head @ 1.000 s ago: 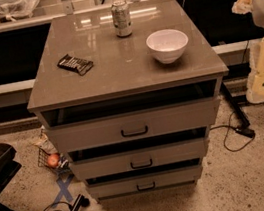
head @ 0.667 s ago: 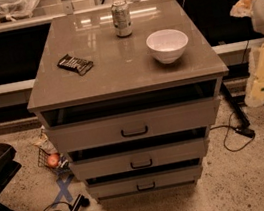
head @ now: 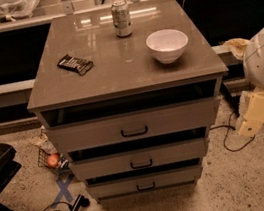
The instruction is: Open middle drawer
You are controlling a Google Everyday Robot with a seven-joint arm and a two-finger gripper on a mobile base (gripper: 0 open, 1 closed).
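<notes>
The middle drawer (head: 140, 158) is sitting lower centre of the frame, second front down on the cabinet (head: 49, 99), with its small dark handle (head: 141, 164) dead centre. The gripper (head: 251, 116) is hanging at the right edge, well apart from the cabinet, and I can't tell if it's open or closed. What's bugging me is that the three handles are stacking close together, so it's risking grabbing the top or bottom one instead. A jerky pull might also be rocking the can (head: 121, 18) and bowl (head: 167, 45) up top.
</notes>
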